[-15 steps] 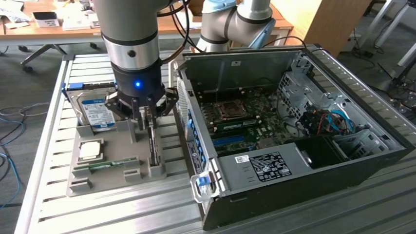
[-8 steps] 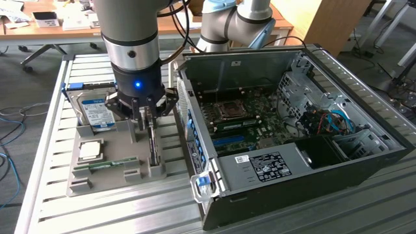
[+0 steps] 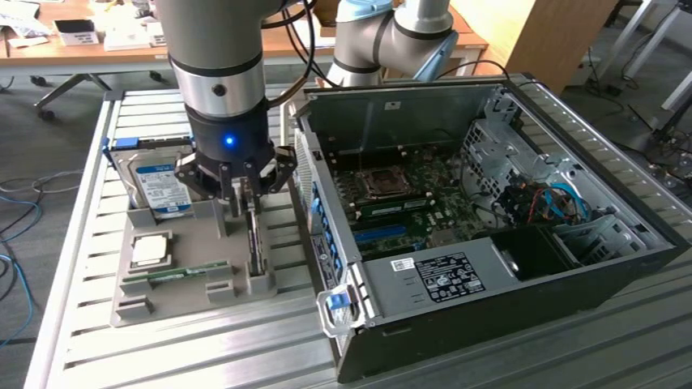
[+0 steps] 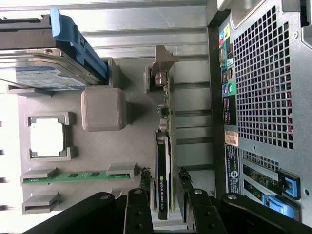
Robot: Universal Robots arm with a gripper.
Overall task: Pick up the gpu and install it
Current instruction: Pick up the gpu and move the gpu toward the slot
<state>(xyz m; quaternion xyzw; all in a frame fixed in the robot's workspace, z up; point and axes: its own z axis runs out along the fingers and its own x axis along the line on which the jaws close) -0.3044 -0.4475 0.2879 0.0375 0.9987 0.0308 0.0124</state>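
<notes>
The black multi-finger gripper (image 3: 246, 198) on the grey Universal Robots arm hung directly over the flat grey plastic parts tray (image 3: 173, 304). Its jaws stood part open, and it had hold of nothing. In the wrist view the two fingers (image 4: 189, 204) straddled the thin black-faced gpu (image 4: 163, 156), one on each side, with a visible gap between each finger and the card.

The gpu stood on its long edge in the slotted posts along the tray's edge nearest the open black tower computer case (image 3: 487, 211), which sat just beside the tray. Also on the tray:

- the silver blue-labelled hard drive (image 3: 162, 182), upright at one end;
- the square silver processor (image 3: 151, 250), in a recess near the middle;
- the narrow green memory stick (image 3: 178, 274), lying in its clips.

For a sound grasp, my judgement was as follows. The fingers had to be centred so both met the card together; uneven contact would tip it in its slots. The pads belonged on the flat faces, away from the fan. The lift had to run straight up out of the posts, as a skewed pull could bind the card.
</notes>
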